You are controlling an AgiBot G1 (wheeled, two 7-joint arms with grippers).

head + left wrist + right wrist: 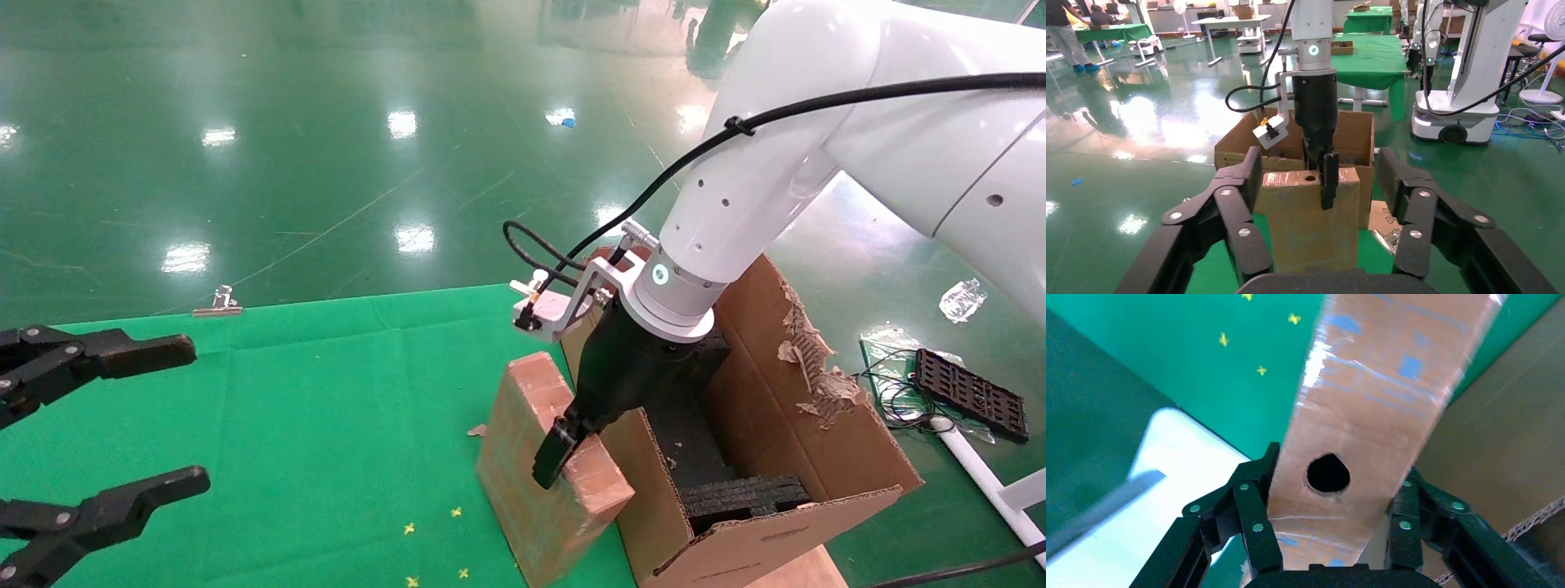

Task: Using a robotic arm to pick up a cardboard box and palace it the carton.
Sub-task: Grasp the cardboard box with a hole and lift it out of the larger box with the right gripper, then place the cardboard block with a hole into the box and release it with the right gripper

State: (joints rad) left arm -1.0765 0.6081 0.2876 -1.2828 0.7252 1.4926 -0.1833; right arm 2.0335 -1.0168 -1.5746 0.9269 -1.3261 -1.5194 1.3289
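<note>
The small brown taped cardboard box (531, 457) stands upright on its narrow edge on the green table cloth, close against the carton's near wall. Its round hole (1328, 473) faces up. My right gripper (568, 453), on the white arm, comes down from above and is closing on the box's top edge, one finger on each broad face. The same move shows in the left wrist view (1327, 184) and the right wrist view (1341, 471). The large carton (817, 425) stands open just right of the box, with black foam (744, 494) inside. My left gripper (189, 416) is open and empty at the far left.
The green cloth (327, 408) ends near the carton. A metal binder clip (216, 302) sits on the cloth's far edge. On the floor to the right lie a black grid part (968, 394), cables and a plastic bag (960, 298). The carton's right flap (805, 359) is torn.
</note>
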